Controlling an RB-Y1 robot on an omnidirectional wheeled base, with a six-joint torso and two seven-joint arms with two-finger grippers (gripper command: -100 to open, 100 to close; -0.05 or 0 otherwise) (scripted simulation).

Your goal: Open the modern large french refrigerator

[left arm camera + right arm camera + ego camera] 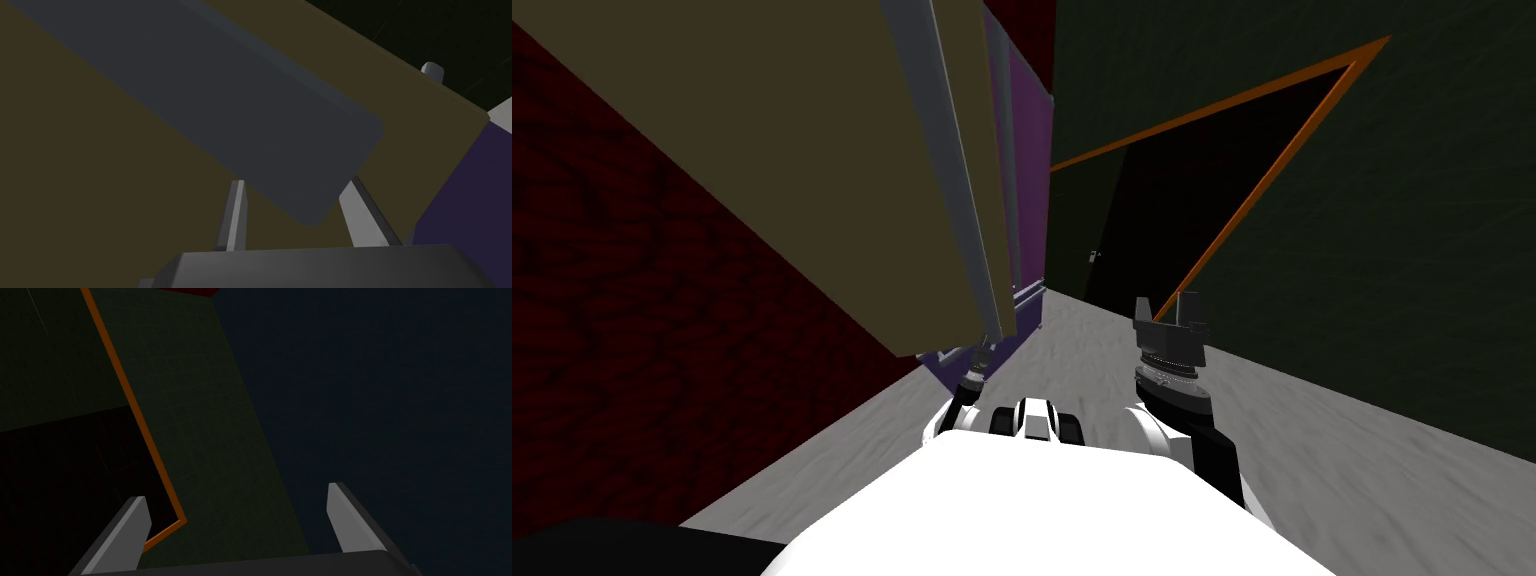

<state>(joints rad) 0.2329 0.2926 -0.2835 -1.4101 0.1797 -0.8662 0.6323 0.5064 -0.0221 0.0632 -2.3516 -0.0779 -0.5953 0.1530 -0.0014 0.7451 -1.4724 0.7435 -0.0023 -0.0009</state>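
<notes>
Fridge (812, 170): big olive-brown door panel, upper left in the head view, close to the robot's left front. Dark red wall (632, 350) is on its left, a purple surface (1027, 200) just past its far edge. Can't tell how far the door is swung.
Dark green wall on the right with an orange-framed opening (1264, 190); black area inside it.
Grey floor (1362, 470) runs between fridge and green wall.
Grey handle (952, 180) is a long bar running down the door's face.
Left gripper (977, 365) is at the handle's lower end. In the left wrist view the fingers (237, 210) are open, not gripping the rounded end, which sits just above and between them.
Right gripper (1169, 310) is raised, well clear of the fridge and facing the opening, fingers (345, 513) spread and holding nothing.
</notes>
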